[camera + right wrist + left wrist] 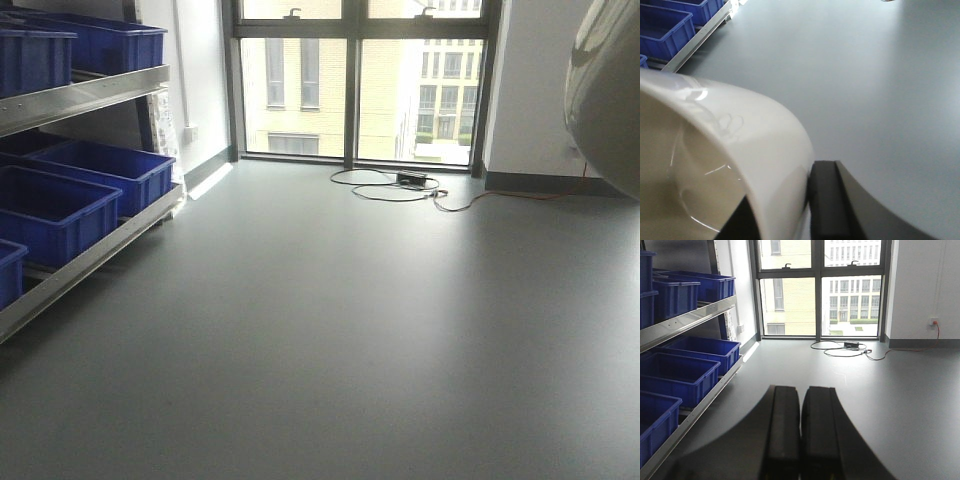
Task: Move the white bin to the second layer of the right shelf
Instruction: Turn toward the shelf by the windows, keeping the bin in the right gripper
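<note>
**A:** What does the front-facing view give?

**B:** A stainless-steel rack (90,97) on the left carries blue rectangular plastic crates (55,205) on two levels. Their insides are bare wherever they show. Beyond it are the grey floor (350,330), a tall dark-framed window (360,80) and a looped black cable (385,185) lying before it. At the right edge there is only a curved slice of the cream-white smooth plastic bin (605,95), up off the floor. No arm shows in this view.

**A:** And the left wrist view?

**B:** It shows what the front view lacks, the left arm's black fingers (785,435). They are pressed together side by side with nothing between them. The same rack and crates lie to the left, and a wall socket (934,321) with an orange lead is at the far right. The bin does not appear here.

**A:** And the right wrist view?

**B:** The bin fills the lower left. The right arm's black fingers (827,200) pinch its wall, one outside and a darker one inside. It hangs above the floor, well apart from the rack.

**A:** Which way does it point?

**B:** The rim arcs from the left edge down to the fingers, and the mouth opens towards the lower left, tilted to the camera. I cannot tell a long axis from this slice.

**A:** Anything inside?

**B:** The part of the interior that shows holds only glossy reflections.
</note>
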Robot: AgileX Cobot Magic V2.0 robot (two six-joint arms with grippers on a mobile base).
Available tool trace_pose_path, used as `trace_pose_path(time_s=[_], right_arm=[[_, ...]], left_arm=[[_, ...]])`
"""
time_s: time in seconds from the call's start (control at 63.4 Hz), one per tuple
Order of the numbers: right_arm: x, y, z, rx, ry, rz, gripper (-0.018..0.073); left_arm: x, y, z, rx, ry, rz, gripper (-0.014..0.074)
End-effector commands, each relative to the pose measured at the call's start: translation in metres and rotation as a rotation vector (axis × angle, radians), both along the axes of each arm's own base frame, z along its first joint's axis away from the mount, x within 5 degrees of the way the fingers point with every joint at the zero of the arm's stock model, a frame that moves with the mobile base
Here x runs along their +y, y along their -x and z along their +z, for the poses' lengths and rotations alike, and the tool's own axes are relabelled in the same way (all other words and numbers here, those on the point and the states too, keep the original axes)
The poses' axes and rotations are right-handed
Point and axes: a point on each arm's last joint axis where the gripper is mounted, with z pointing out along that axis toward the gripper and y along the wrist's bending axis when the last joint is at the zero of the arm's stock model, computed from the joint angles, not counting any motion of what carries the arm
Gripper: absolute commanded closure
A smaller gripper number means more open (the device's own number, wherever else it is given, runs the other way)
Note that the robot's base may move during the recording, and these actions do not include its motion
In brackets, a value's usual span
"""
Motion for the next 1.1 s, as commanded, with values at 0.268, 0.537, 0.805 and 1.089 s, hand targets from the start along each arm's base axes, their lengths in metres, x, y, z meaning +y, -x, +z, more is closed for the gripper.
trace_pose_path(time_s=[0.268,0.537,0.805,1.089], right_arm=[[-0.0013,-0.0024,0.0189,-0.129,-0.012,-0.016,0.0503],[-0.0013,-0.0024,0.0189,-0.129,-0.012,-0.016,0.0503],[-0.0013,-0.0024,0.0189,-0.129,-0.012,-0.016,0.0503],[-0.0013,-0.0024,0.0188,-0.128,-0.012,-0.016,0.0503]], left_arm=[[0.0005,0.0003,-0.0022,-0.070,0.022,0.002,0.0512],[0.0005,0.0003,-0.0022,-0.070,0.022,0.002,0.0512],[0.0005,0.0003,-0.0022,-0.070,0.022,0.002,0.0512],[0.0005,0.0003,-0.0022,-0.070,0.022,0.002,0.0512]])
